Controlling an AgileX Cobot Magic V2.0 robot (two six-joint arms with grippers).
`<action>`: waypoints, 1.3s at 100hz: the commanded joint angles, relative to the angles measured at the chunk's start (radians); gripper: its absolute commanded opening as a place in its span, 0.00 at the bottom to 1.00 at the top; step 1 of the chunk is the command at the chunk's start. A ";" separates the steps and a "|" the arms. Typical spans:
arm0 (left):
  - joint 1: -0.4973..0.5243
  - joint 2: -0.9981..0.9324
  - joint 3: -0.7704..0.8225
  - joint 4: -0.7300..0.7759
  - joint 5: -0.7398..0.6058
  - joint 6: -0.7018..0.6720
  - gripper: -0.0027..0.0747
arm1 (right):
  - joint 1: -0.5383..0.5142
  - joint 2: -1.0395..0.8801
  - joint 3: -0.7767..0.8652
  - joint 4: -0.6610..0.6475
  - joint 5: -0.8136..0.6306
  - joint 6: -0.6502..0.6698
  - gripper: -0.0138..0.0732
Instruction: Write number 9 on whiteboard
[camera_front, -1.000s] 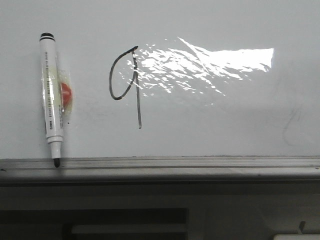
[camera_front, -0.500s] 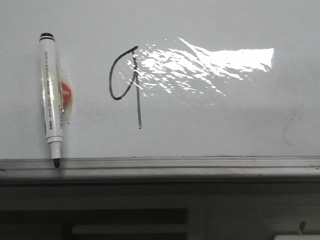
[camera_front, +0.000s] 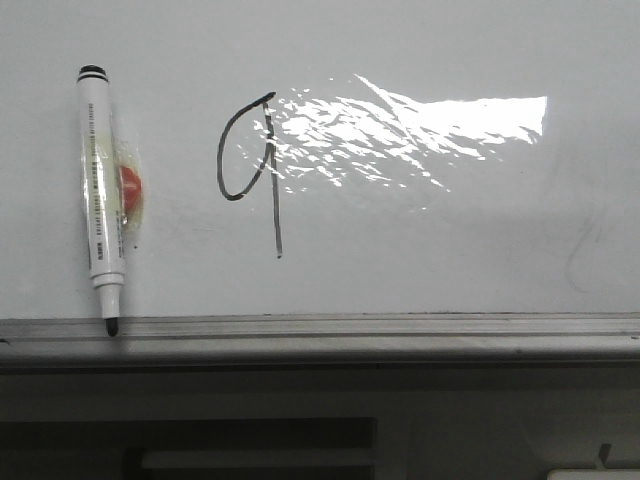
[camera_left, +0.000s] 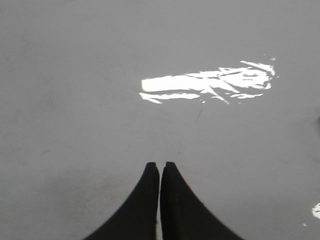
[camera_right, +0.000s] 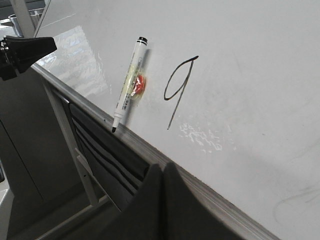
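Note:
The whiteboard (camera_front: 420, 260) fills the front view, with the black number 9 (camera_front: 250, 170) drawn left of a bright glare patch. A white marker (camera_front: 102, 195) with a black tip hangs upright at the left, tip on the grey ledge (camera_front: 400, 327), an orange-red magnet behind it. From the right wrist I see the number 9 (camera_right: 179, 90), the marker (camera_right: 128, 85) and the whiteboard (camera_right: 250, 75). My right gripper (camera_right: 162, 167) is shut and empty, below the ledge. My left gripper (camera_left: 160, 165) is shut and empty, facing bare whiteboard (camera_left: 75, 100). Neither gripper shows in the front view.
Faint grey smudges (camera_front: 580, 250) mark the board at the right. Under the ledge lie dark shelving slats (camera_right: 100, 150) and a white frame bar (camera_right: 82, 170). The other arm's black gripper (camera_right: 27, 50) appears at the edge of the right wrist view.

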 joint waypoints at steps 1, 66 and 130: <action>0.043 -0.025 0.019 0.000 0.002 -0.018 0.01 | 0.002 0.006 -0.026 -0.011 -0.078 -0.006 0.08; 0.103 -0.120 0.019 0.022 0.326 -0.129 0.01 | 0.002 0.006 -0.026 -0.011 -0.078 -0.006 0.08; 0.103 -0.120 0.019 0.024 0.332 -0.127 0.01 | 0.002 0.006 -0.026 -0.011 -0.078 -0.006 0.08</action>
